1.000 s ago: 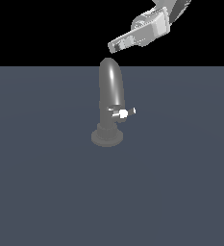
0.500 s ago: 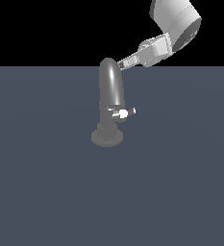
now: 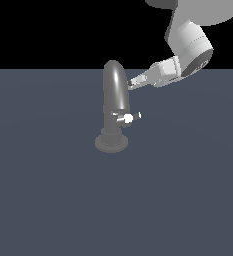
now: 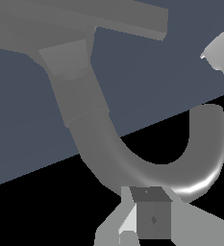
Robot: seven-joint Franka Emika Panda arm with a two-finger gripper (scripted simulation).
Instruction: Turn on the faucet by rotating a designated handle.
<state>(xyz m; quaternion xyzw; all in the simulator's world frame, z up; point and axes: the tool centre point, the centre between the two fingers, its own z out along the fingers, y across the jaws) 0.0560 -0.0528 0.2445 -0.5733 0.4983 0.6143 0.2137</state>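
1. Faucet stands on floor, near centre.
2. Handle sticks out low, toward exterior view's right.
3. Gripper just beside spout, exterior view's right, above handle.

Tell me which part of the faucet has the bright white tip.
The handle, the short thin lever sticking sideways from the faucet's lower body. The tall spout and round base are plain grey.
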